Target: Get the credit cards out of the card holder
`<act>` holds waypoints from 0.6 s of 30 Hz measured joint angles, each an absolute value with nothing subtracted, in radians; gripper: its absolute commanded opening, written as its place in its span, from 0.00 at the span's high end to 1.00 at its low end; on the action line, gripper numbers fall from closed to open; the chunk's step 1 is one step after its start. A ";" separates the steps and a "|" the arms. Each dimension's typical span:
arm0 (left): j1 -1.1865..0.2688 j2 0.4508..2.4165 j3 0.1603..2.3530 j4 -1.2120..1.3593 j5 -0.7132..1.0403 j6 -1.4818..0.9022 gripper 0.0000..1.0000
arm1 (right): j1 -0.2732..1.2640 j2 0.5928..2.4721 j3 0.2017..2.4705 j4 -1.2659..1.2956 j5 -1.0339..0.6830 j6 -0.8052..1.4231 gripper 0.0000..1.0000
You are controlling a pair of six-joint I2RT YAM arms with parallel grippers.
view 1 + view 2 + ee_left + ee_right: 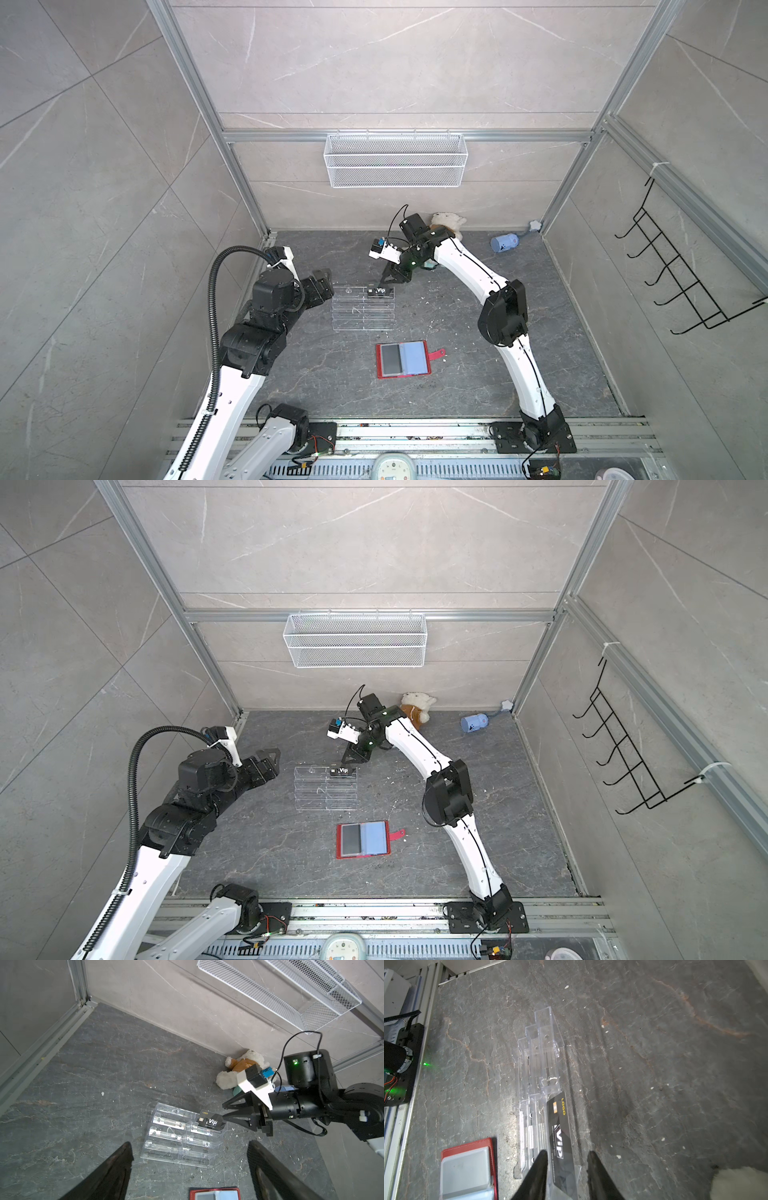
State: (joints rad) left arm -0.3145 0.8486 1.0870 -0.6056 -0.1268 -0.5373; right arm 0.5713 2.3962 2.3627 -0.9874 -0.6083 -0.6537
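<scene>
Cut off: The card holder [215, 1194] was cropped by the frame edge in both wrist views. Only part of the red cover and the pale sleeves was shown there.
Partly hidden: A plush toy [449, 220] by the back wall was covered in part by the right arm [465, 266] in both top views.
Not identified: A small blue object [504, 243] near the far right corner could not be made out.
Hard to read: The tiers of the clear acrylic rack [361, 313] were seen only as edges and reflections.
Rack contents: One black Vip card [380, 291] was found standing in the farthest tier, at its right end.
Holder position: The card holder was found lying open and flat on the table [478, 374], in front of the rack and apart from it, with the red snap tab extended to the right.
Holder contents: A grey card [390, 359] was seen through the left sleeve. The contents of the pale blue right sleeve could not be determined.
Right tool [223, 1112]: The jaws were parted at the right end of the Vip card. The card was not clamped.
Left tool [331, 284]: The jaws were spread wide and nothing was gripped. It was held just left of the rack.
</scene>
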 measured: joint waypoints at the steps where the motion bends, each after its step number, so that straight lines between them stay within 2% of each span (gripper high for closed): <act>1: -0.315 0.848 1.074 -0.606 -0.115 -0.546 0.11 | 0.571 2.391 2.364 -0.983 -0.595 -0.643 0.62; 5: -0.321 0.841 1.021 -0.602 -0.054 -0.578 0.11 | 0.569 2.353 2.363 -0.959 -0.535 -0.588 0.61; 9: -0.350 0.816 0.942 -0.589 0.020 -0.619 0.11 | 0.558 2.217 2.267 -0.856 -0.455 -0.496 0.58; 18: -0.477 0.739 0.716 -0.528 0.116 -0.738 0.14 | 0.447 1.634 1.604 -0.352 -0.324 -0.128 0.41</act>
